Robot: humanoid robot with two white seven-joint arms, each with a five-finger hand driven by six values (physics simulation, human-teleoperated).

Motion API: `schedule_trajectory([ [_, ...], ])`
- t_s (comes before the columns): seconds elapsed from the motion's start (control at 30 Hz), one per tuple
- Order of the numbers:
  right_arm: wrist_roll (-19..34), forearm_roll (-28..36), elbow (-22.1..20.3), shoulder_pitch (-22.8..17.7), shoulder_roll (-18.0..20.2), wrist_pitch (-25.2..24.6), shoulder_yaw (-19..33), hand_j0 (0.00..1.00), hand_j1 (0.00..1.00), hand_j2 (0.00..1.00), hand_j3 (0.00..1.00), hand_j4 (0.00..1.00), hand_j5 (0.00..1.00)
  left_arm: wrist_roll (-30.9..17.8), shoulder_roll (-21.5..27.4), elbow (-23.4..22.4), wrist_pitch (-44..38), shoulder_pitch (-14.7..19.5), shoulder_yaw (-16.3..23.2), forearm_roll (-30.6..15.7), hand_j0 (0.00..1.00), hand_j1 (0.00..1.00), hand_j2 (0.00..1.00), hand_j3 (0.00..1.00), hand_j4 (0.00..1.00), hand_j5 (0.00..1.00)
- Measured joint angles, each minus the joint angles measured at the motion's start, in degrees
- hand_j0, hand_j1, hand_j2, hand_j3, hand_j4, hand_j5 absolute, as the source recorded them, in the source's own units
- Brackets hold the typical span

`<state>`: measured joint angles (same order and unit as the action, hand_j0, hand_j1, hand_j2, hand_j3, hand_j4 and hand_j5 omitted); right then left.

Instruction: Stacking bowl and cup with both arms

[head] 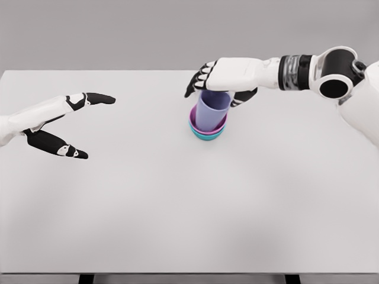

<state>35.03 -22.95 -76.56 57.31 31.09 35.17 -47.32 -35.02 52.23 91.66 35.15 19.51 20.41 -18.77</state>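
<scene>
Right hand (222, 83) curled around rim of lilac cup (212, 111) seated in stacked bowls (208, 129) mid-bench (177, 207), left hand (59, 124) spread, empty; cup looks light, rigid, slick, so grip upper wall.

Hidden behind the right hand (220, 80): the upper rim of the lavender cup (212, 110) — so finger contact there impossible to judge. Mostly covered by the cup and the pink bowl (195, 121): the teal bowl (207, 136), only a thin crescent showing. Cut off at the picture's left edge — the left hand (56, 124) at the wrist. Cropped at the bottom: the table (177, 225) legs.
</scene>
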Motion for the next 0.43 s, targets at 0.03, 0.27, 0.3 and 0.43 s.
schedule_trajectory([
  [0.03, 0.0, 0.1, -1.1, -0.5, 1.3, 0.0, 0.9, 1.00, 1.00, 1.00, 1.00, 1.00, 1.00, 0.0, 0.0, 0.0, 0.0, 0.0, 0.0, 0.0, 1.00, 1.00, 1.00, 1.00, 1.00, 1.00],
  [0.27, 0.0, 0.3, -4.4, -9.5, 15.6, 0.0, 9.8, 1.00, 1.00, 1.00, 1.00, 1.00, 1.00, 0.0, 0.0, -0.2, 0.0, 0.0, 0.0, 0.0, 1.00, 1.00, 1.00, 1.00, 1.00, 1.00],
  [0.3, 0.0, 0.3, -4.5, -10.6, 17.1, 0.0, 10.5, 1.00, 1.00, 1.00, 1.00, 1.00, 1.00, 0.0, 0.0, -0.4, 0.0, 0.0, 0.0, 0.0, 1.00, 1.00, 1.00, 1.00, 1.00, 1.00],
  [0.43, 0.0, 0.4, -4.4, -11.2, 20.5, 0.0, 11.8, 1.00, 1.00, 1.00, 1.00, 1.00, 1.00, 0.0, 0.0, -0.7, 0.0, -0.7, 0.0, 0.0, 1.00, 1.00, 1.00, 1.00, 1.00, 1.00],
])
